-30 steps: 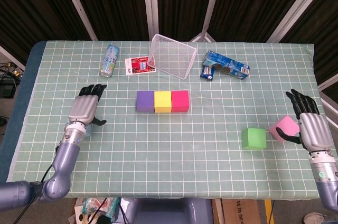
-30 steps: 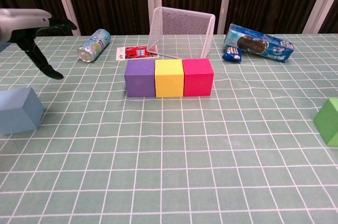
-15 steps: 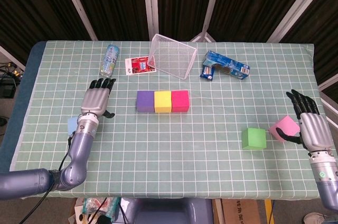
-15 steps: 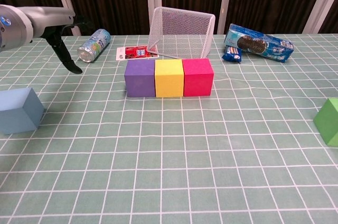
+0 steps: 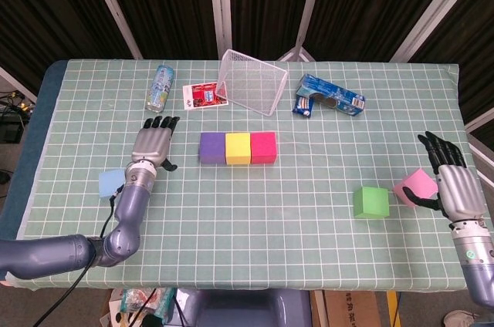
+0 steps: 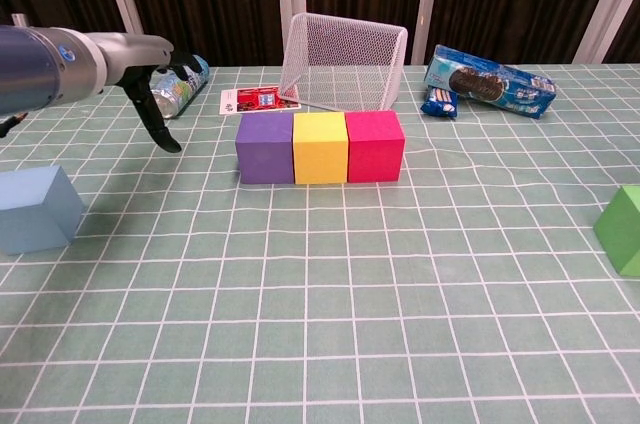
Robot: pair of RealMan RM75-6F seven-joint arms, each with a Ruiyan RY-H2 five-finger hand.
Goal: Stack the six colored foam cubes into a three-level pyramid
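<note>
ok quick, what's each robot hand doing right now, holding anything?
Left robot hand: open, empty, beside the purple foam cube.
Right robot hand: fingers spread, empty, thumb well above the pink foam cube.

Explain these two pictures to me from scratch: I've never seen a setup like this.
This is a two-armed robot with humanlike hands, steered remotely by a person. One camera looks down from its head, the other forward from its chest.

On the green checked tablecloth three foam cubes form a row: purple cube, yellow cube, red cube. A light blue cube, green cube and pink cube lie apart. Behind are a white wire basket, a drink can, a red card and a blue biscuit pack.

The left hand is open and holds nothing. The right hand is beside the pink cube, above the table, and holds nothing.
</note>
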